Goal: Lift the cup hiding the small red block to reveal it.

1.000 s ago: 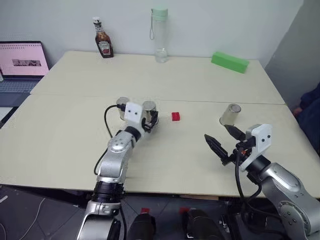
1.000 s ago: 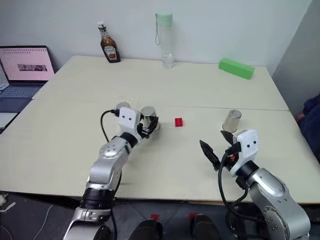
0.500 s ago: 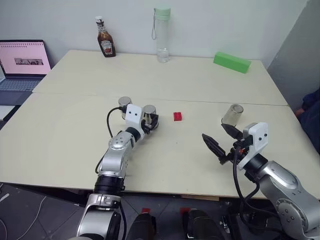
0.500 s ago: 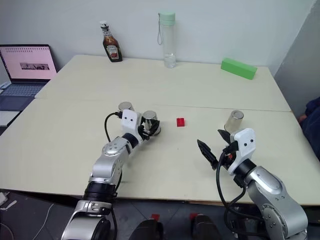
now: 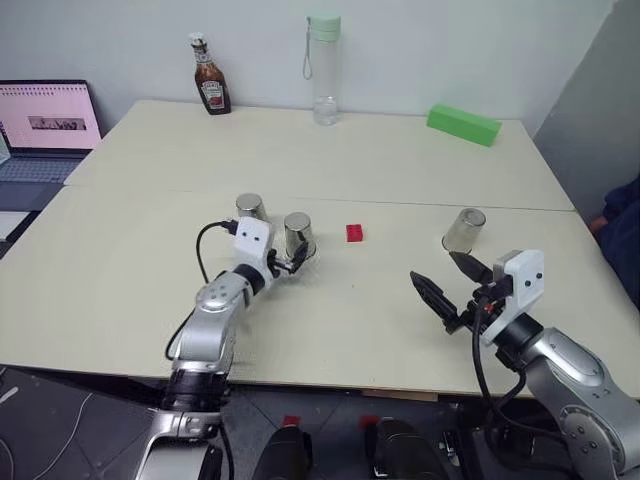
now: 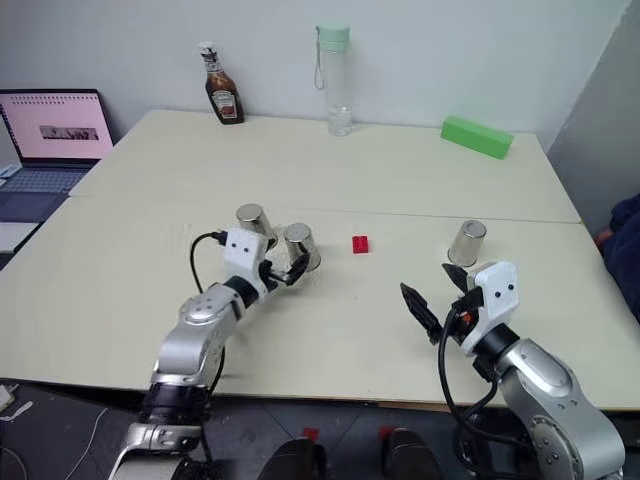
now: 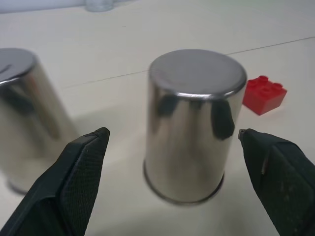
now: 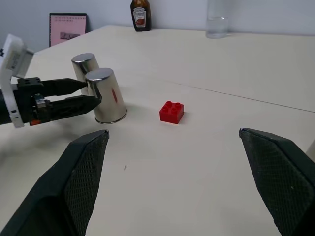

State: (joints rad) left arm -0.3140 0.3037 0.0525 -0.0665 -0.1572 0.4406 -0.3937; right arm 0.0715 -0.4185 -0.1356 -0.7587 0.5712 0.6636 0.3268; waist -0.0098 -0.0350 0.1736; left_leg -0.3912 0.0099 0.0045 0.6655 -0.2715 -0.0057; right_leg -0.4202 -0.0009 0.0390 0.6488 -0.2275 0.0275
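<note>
Left gripper [image 7: 172, 147] jaws gape wide around the cup [image 7: 192, 123], gripping nothing; the small red block [image 5: 355, 233] lies uncovered to its right; right gripper [image 5: 448, 285] jaws open, empty.

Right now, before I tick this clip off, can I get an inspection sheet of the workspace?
Surface: pale table, seam across it.
Job's things: three steel cups upside down; red block uncovered.
Clutter: ketchup bottle, water bottle, green block.
Grippers: left gripper open beside the middle cup, not touching; right gripper open, holding nothing.
Cables: black loop at left wrist.
Surroundings: laptop, white wall.
</note>
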